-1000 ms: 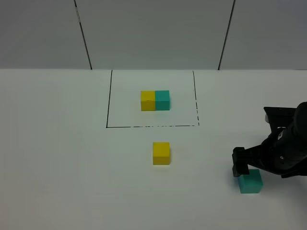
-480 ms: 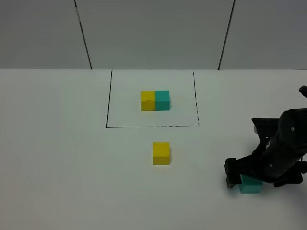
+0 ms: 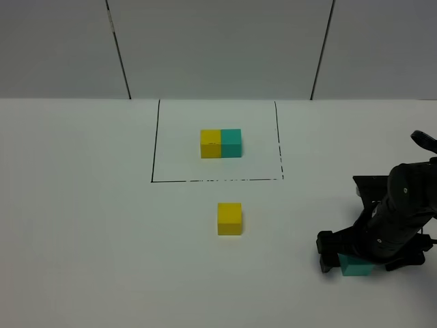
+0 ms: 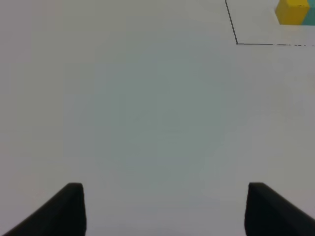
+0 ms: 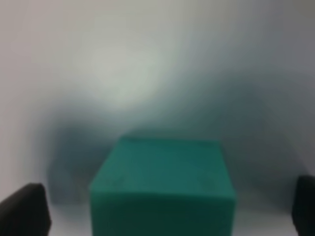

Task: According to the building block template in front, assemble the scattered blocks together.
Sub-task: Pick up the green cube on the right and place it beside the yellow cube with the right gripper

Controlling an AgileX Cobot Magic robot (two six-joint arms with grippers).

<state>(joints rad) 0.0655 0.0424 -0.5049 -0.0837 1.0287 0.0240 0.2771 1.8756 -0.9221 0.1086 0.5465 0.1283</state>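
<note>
The template, a yellow cube (image 3: 210,143) joined to a teal cube (image 3: 231,143), sits inside a thin black rectangle (image 3: 154,143) at the table's far middle. The loose yellow cube (image 3: 229,219) stands in front of the frame. The loose teal cube (image 3: 355,267) lies at the right front, mostly covered by my right gripper (image 3: 362,260). In the right wrist view the teal cube (image 5: 162,187) sits between the gripper's two spread fingers (image 5: 24,209), apart from both. My left gripper (image 4: 170,211) is open over bare table. The template's yellow cube (image 4: 293,12) shows far off.
The white table (image 3: 82,239) is backed by a grey panelled wall (image 3: 218,48). The left arm is outside the exterior high view. The frame's corner line (image 4: 236,29) shows in the left wrist view.
My right gripper has come down and slightly left over the teal cube, which now sits between its open fingers. Both cubes and the template have not moved.
</note>
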